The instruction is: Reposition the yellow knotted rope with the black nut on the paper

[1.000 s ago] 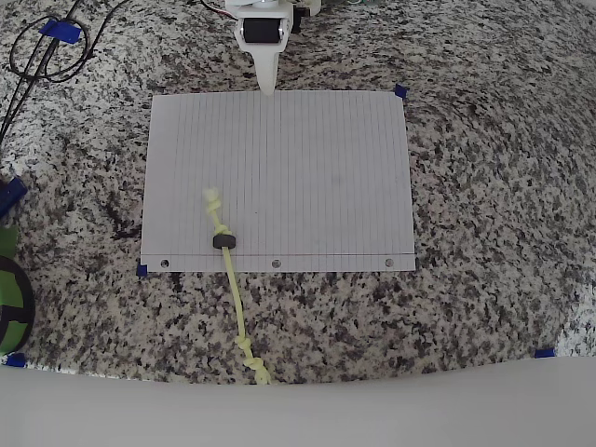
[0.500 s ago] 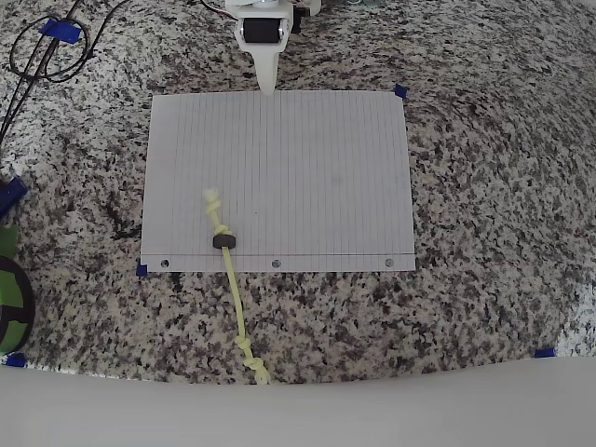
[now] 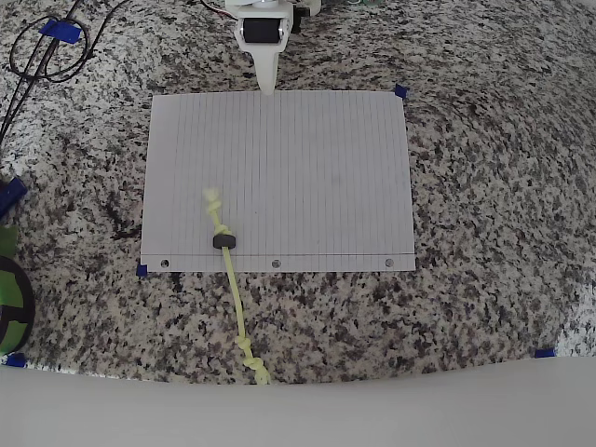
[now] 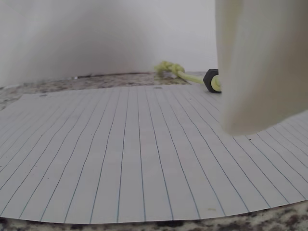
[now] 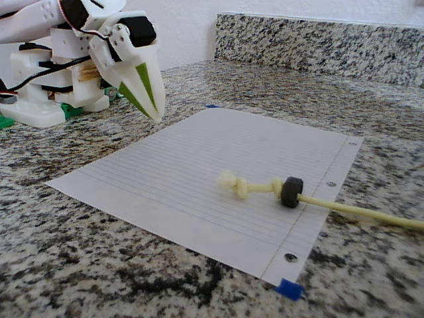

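The paper (image 3: 298,168) lies flat in the middle of the granite counter, its punched holes along the near edge in the overhead view. The yellow knotted rope (image 3: 238,312) runs from a knot on the paper's lower left part across the near edge onto the granite, ending in a second knot. The black nut (image 3: 223,241) is threaded on it, resting on the paper just inside that edge. My white gripper (image 3: 267,88) is shut and empty, its tip over the paper's far edge, well apart from the rope. In the fixed view the gripper (image 5: 156,116) hovers above the paper (image 5: 192,172), far from the nut (image 5: 291,191). The wrist view shows a finger (image 4: 260,62), with the nut (image 4: 211,80) and rope knot (image 4: 168,68) beyond it.
Black cables (image 3: 47,56) loop at the counter's far left corner. Blue tape bits (image 3: 400,91) mark two opposite corners of the paper. A green and black object (image 3: 9,298) sits at the left edge. A white strip (image 3: 298,410) borders the near side. A granite backsplash (image 5: 318,40) rises behind.
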